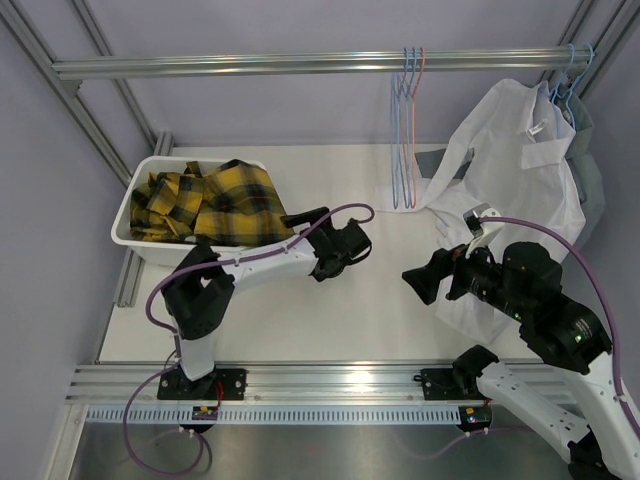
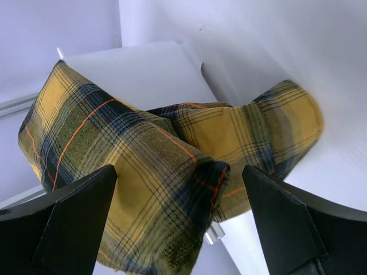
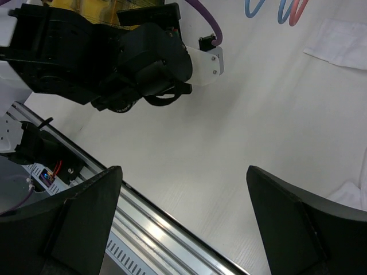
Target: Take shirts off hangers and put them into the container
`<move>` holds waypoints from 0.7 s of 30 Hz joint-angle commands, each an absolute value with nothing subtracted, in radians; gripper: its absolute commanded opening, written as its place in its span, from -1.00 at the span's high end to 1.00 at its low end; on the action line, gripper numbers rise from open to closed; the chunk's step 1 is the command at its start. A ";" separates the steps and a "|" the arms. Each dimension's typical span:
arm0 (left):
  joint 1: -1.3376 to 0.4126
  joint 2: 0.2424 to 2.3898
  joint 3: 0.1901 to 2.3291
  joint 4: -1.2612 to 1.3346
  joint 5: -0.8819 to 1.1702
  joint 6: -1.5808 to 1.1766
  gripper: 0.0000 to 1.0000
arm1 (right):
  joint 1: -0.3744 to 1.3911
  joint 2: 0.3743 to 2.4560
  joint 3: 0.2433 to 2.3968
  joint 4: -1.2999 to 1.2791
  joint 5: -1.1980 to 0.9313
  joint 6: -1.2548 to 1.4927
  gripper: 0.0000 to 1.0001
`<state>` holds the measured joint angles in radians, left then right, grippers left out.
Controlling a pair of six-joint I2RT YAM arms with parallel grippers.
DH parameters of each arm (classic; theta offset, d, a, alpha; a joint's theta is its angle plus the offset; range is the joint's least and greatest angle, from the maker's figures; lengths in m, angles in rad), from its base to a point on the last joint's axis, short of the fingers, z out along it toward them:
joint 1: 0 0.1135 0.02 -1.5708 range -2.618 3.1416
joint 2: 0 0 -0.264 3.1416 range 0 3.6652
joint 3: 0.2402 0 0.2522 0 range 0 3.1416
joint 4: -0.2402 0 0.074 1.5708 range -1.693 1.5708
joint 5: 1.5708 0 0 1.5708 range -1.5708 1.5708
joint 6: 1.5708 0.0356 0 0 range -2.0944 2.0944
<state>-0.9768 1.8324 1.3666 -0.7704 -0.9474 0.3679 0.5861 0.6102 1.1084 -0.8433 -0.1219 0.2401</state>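
Lying in the container, at the far left corner of the table, is the yellow-and-black plaid shirt. It is crumpled, and it spills over the right rim of the tub. The left gripper is just beside this rim and points at the shirt. Its two fingers stand wide apart and grasp nothing; in the left wrist view the plaid cloth shows between them, but whether they touch it I cannot tell.

A metal rail runs above the far edge of the table. Three bare hangers, two light blue and one pink, hang on it to the right of the middle. Near the far right corner the white shirt hangs on a light blue hanger, and its lower part lies spread on the table. A grey garment shows behind it.

The right gripper hangs above the bare table, near the left edge of the white shirt. Its jaws are also fully released and hold nothing.
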 commanded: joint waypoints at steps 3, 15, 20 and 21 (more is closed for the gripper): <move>-0.920 1.835 1.341 -0.681 -1.084 0.443 -0.98 | 0.584 0.603 1.095 -0.838 -0.118 0.245 -0.99; -0.879 1.763 1.359 -0.731 -1.069 0.388 -0.13 | 0.584 0.595 1.085 -0.841 -0.124 0.261 -0.99; -0.879 1.704 1.419 -0.801 -1.042 0.335 0.28 | 0.584 0.594 1.086 -0.844 -0.121 0.264 -0.99; -0.879 1.697 1.423 -0.805 -1.039 0.328 0.49 | 0.583 0.595 1.086 -0.844 -0.121 0.264 -0.99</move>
<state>-0.8776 1.7779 1.3643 -0.7700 -1.0454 0.3599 0.5861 0.6022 1.0859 -0.8436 -0.1219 0.2581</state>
